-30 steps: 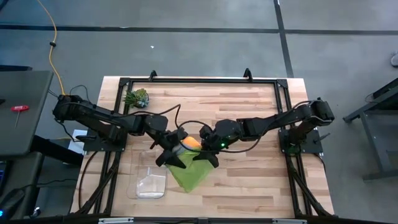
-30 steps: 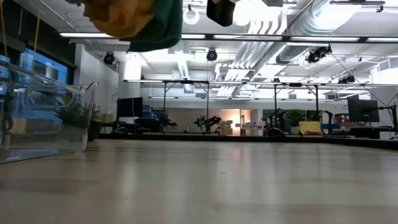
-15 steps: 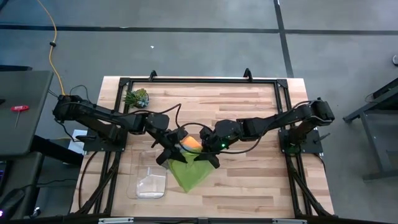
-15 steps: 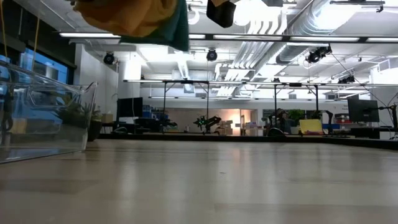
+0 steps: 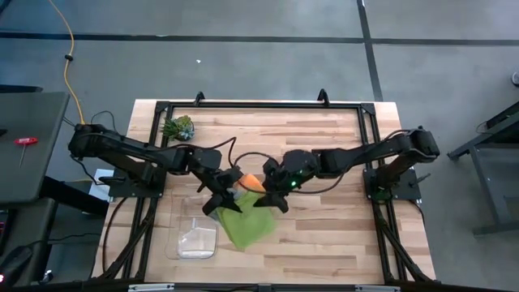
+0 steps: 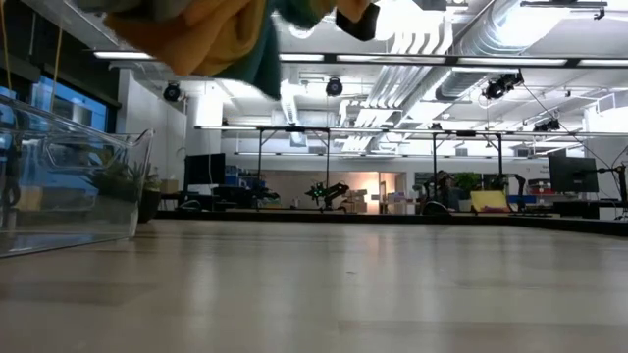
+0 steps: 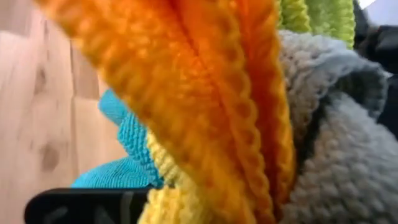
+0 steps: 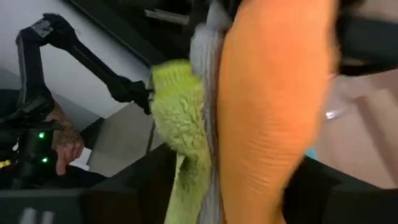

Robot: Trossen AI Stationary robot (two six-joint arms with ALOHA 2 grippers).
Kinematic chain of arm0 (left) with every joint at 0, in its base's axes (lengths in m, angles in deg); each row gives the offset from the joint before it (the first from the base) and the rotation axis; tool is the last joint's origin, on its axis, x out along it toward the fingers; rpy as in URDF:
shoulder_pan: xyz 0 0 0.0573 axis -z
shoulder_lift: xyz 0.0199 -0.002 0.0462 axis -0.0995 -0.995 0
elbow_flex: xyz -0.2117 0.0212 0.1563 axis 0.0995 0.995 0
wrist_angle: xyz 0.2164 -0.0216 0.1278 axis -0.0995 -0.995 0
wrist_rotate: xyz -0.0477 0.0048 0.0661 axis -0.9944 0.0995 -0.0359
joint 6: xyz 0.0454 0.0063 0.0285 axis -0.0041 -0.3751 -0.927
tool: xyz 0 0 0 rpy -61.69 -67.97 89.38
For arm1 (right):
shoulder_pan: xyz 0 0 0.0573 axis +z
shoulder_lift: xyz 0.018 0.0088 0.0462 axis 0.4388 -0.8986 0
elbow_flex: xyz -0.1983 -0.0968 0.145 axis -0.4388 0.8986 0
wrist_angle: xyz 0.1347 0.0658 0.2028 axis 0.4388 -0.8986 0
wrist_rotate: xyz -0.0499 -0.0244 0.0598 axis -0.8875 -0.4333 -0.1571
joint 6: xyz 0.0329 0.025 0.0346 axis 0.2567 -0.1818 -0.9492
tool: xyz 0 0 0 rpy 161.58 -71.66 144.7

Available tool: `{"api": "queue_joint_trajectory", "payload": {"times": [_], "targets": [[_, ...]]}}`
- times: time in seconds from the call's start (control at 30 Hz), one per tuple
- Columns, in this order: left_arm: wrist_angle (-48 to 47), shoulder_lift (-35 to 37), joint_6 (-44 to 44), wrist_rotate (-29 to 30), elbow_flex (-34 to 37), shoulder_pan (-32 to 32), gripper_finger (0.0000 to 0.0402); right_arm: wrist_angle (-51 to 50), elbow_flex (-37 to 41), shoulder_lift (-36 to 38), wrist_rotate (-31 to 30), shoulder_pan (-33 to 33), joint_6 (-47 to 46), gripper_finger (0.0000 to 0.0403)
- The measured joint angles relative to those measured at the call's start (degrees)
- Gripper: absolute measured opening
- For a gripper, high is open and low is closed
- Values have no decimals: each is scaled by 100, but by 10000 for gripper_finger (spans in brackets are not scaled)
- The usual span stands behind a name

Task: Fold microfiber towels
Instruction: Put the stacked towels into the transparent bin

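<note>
High: left tool (image 5: 220, 195) and right tool (image 5: 272, 197) meet mid-bench (image 5: 324, 227) over a towel bundle (image 5: 243, 212), green hanging above the wood beside a bin (image 5: 197, 239); plant (image 5: 178, 127) far corner. Low: bundle (image 6: 206, 34) hangs at top. Left wrist: clamped on orange towel (image 7: 205, 93), with grey (image 7: 348, 143), yellow (image 7: 165, 205), teal (image 7: 121, 155). Right wrist: its opening, cannot tell; lime (image 8: 180, 118) beside orange

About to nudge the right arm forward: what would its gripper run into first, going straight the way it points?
The right gripper faces the hanging towel bundle; its wrist view is filled by the orange towel, so that comes first, though depth is unclear.
</note>
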Motion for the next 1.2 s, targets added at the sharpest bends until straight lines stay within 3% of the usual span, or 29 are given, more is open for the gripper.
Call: {"api": "queue_joint_trajectory", "payload": {"times": [0.17, 0.4, 0.6, 0.8, 0.9, 1.07, 1.2], "targets": [[-962, 430, -251, -2, 2, -240, 38, -970, -9, 587, -188, -375, 116, 259], [-1717, 1373, -109, 104, 2, -619, 38, -1791, -9, 1303, -1018, -579, 558, 265], [-2903, 2431, 1133, 1325, 2, -543, 38, -2383, -7, 1658, -1603, -622, 742, 265], [-4593, 3392, 2774, 3088, 2, 617, 38, -2549, -2, 1644, -1835, -621, 733, 265], [-4962, 3663, 3675, 4130, 2, 1462, 38, -2555, -2, 1633, -1907, -621, 732, 265], [-5227, 3683, 5014, 5739, 2, 2800, 38, -2644, 2, 1634, -2119, -621, 747, 265], [-5389, 3334, 5976, 6619, 2, 3685, 38, -2691, 2, 1634, -2117, -619, 731, 265]]}}
